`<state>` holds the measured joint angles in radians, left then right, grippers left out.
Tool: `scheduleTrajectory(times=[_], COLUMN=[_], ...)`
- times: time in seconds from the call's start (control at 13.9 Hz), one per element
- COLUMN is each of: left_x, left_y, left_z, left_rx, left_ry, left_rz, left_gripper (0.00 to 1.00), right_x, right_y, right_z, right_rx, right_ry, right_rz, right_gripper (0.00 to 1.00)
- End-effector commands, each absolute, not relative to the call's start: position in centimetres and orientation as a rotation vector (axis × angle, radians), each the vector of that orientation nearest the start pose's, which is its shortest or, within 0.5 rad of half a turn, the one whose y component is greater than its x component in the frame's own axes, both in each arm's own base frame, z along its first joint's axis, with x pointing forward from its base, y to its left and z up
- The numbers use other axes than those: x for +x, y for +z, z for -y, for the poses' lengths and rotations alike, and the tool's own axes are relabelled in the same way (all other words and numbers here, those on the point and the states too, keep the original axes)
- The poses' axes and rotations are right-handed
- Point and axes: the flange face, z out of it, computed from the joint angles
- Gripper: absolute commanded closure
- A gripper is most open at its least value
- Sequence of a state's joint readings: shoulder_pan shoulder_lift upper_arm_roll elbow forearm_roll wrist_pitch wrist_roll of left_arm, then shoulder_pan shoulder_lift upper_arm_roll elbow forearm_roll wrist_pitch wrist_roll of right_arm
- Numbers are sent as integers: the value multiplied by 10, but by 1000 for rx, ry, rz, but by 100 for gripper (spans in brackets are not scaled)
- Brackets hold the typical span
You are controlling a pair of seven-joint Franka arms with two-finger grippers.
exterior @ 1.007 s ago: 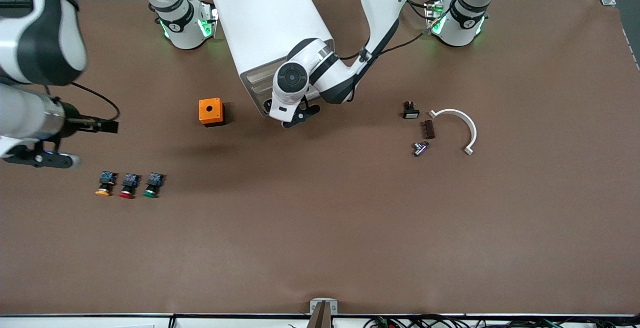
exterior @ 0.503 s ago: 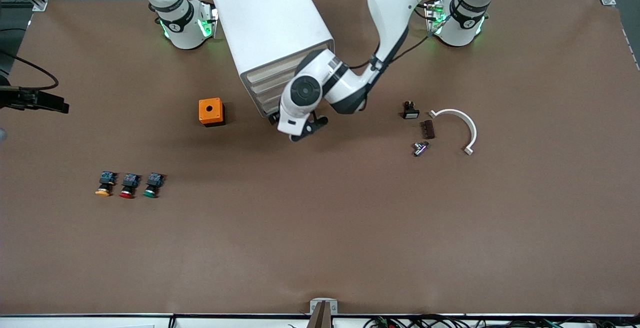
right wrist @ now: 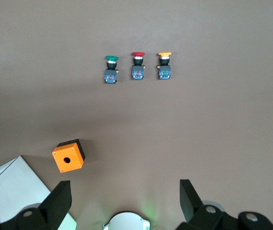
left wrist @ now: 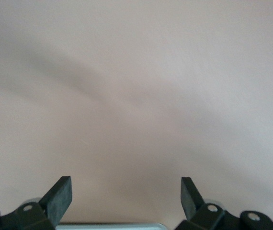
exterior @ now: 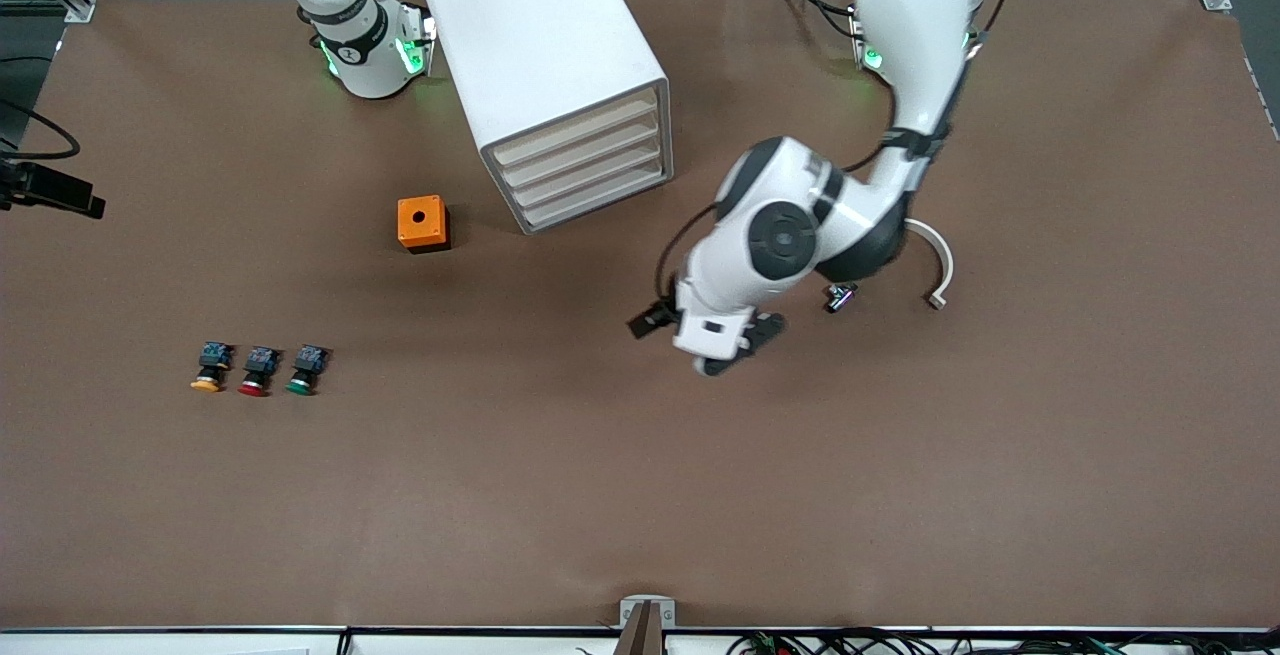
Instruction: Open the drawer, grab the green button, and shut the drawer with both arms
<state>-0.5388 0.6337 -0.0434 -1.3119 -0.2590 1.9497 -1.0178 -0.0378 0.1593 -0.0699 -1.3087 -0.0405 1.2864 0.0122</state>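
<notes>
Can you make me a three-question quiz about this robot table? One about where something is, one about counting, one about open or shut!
1. Where is the orange box?
A. beside the white cabinet
B. on the cabinet
C. in a drawer

2. How many buttons lie in a row?
A. two
B. three
C. five

3. How is the left gripper?
A. shut on a button
B. shut, empty
C. open, empty

Answers: 1 A, it stands on the table next to the cabinet. 2 B, yellow, red, green button. 3 C, its fingers stand apart over bare table.
</notes>
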Motion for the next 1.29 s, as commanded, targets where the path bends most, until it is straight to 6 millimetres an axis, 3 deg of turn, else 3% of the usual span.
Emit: scheduleTrajectory(times=[0.0,0.14,0.29,0.43,0.65,0.79,1.08,1.22], left_x=[602,610,622,622,584,557,524,521], left_y=[410,436,459,477,500,508,501,509], left_z=[364,316,256,198,118,93,64,58], left_rx=[-3156,-3124,-3109,-3123,-3147,-3162,-3124,-3130], left_ry=[305,303,305,322,323,292,136,73], left_rz=[686,567,440,330,146,17,-19,-3], left_gripper=[0,0,0,0,0,0,0,0], right_x=[547,542,539,537,519,508,505,496], right_y=[659,669,669,670,665,662,661,659], right_z=[36,32,43,58,59,71,70,67], right_rx=[-3148,-3153,-3166,-3159,-3153,-3147,-3151,-3152], right_ry=[248,182,182,184,176,167,153,146], right_rz=[-393,-352,-98,-21,-23,-57,-52,-44], right_gripper=[0,0,0,0,0,0,0,0])
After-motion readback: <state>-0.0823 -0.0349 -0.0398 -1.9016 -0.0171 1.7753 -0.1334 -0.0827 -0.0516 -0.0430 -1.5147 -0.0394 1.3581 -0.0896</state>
